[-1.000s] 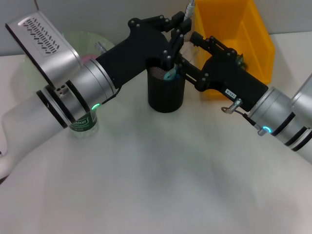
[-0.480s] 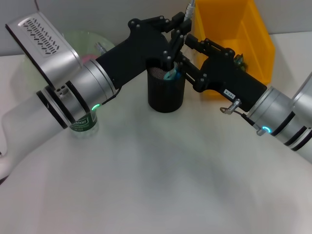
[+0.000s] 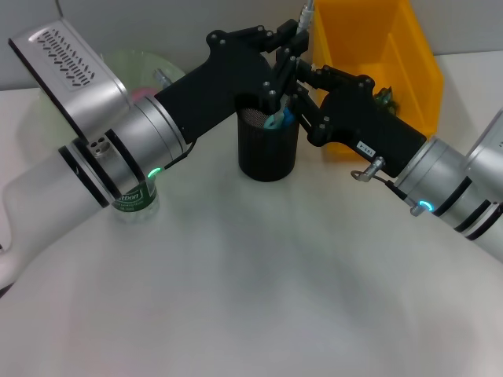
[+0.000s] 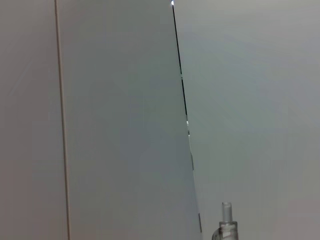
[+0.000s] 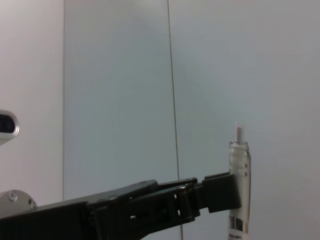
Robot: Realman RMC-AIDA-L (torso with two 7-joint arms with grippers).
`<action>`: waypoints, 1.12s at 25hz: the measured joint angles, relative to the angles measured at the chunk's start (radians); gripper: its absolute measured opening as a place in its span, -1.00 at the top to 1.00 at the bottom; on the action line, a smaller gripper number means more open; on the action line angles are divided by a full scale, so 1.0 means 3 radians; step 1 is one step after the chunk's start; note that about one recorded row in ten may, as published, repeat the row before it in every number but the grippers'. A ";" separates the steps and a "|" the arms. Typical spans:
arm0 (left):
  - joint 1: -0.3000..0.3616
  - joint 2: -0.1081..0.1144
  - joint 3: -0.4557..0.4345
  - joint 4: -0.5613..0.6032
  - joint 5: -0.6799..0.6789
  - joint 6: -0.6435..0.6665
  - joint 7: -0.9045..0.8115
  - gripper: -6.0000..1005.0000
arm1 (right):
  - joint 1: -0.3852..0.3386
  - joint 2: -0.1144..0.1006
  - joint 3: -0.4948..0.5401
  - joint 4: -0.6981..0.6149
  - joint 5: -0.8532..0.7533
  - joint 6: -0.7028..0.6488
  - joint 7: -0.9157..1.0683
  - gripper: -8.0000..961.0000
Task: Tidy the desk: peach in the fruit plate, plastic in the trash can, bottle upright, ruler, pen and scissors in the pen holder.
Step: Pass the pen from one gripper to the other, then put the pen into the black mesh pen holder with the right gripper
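- Now the left gripper (image 3: 284,49) pinches the pen (image 5: 239,170) upright above the pen holder (image 3: 267,145).
- Right gripper (image 3: 301,93) sits beside the rim, still closing and holding nothing yet.

The work surface is a white table (image 3: 251,283), its near half bare of objects. Standing directly on it are a black mesh pen holder (image 3: 267,153) at centre rear, a yellow bin (image 3: 369,55) just behind and to the right of the holder, a clear bottle with a green label (image 3: 135,200) upright at the left and partly hidden under the left arm, and a pale green translucent plate (image 3: 137,67) at the rear left. The holder and the bottle stand well apart, and the plate is largely obscured by the arm in front of it.
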 joint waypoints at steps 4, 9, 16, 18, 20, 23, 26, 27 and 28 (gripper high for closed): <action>0.0000 0.0000 0.0000 0.0000 0.0000 0.0000 -0.0001 0.67 | 0.0000 0.0000 0.0002 0.0000 0.0000 0.0001 0.0000 0.51; 0.0000 0.0000 0.0002 0.0000 0.0000 0.0000 -0.0020 0.67 | 0.0004 0.0003 0.0004 0.0000 0.0000 0.0004 -0.0067 0.55; 0.0000 0.0000 0.0068 0.0013 -0.0007 0.0005 -0.0087 0.66 | -0.0015 0.0011 0.0116 0.0084 0.0031 0.0005 -0.0330 0.71; 0.0007 -0.0001 0.0098 0.0025 0.0002 0.0015 -0.0071 0.66 | -0.0017 0.0011 0.0124 0.0092 0.0033 0.0006 -0.0349 0.71; 0.0007 -0.0001 0.0100 0.0026 0.0003 0.0018 -0.0069 0.66 | -0.0018 0.0011 0.0125 0.0092 0.0032 0.0007 -0.0351 0.71; 0.0007 0.0000 0.0099 0.0031 0.0003 0.0019 -0.0063 0.52 | -0.0020 0.0010 0.0125 0.0092 0.0029 0.0007 -0.0350 0.71; 0.0007 0.0000 0.0084 0.0031 0.0003 0.0030 -0.0058 0.30 | -0.0025 0.0010 0.0127 0.0092 0.0029 0.0007 -0.0351 0.71; 0.0007 0.0000 0.0084 0.0031 0.0003 0.0030 -0.0058 0.23 | -0.0028 0.0010 0.0136 0.0092 0.0032 0.0007 -0.0350 0.71; 0.0015 0.0000 0.0075 0.0031 0.0003 0.0050 -0.0050 0.16 | -0.0030 0.0010 0.0151 0.0090 0.0036 0.0007 -0.0350 0.71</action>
